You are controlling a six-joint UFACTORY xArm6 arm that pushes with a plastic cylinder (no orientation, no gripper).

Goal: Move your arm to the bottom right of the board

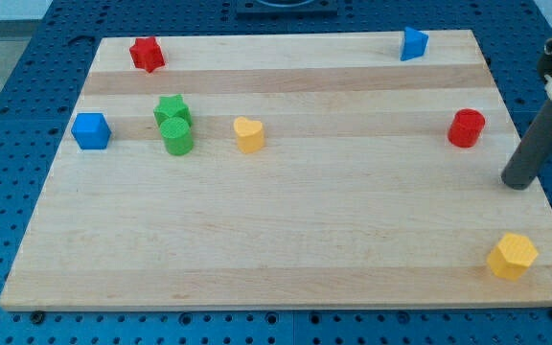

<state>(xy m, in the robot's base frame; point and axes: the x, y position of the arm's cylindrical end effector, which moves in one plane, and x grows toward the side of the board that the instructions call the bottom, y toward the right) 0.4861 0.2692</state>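
Note:
My tip rests on the wooden board near its right edge, at about mid height. The dark rod rises from it toward the view's top right. A red cylinder stands up and to the left of the tip, apart from it. A yellow hexagonal block sits below the tip near the board's bottom right corner, also apart from it.
A blue block is at the top right. A red star is at the top left. A blue cube, a green star, a green cylinder and a yellow heart sit on the left half.

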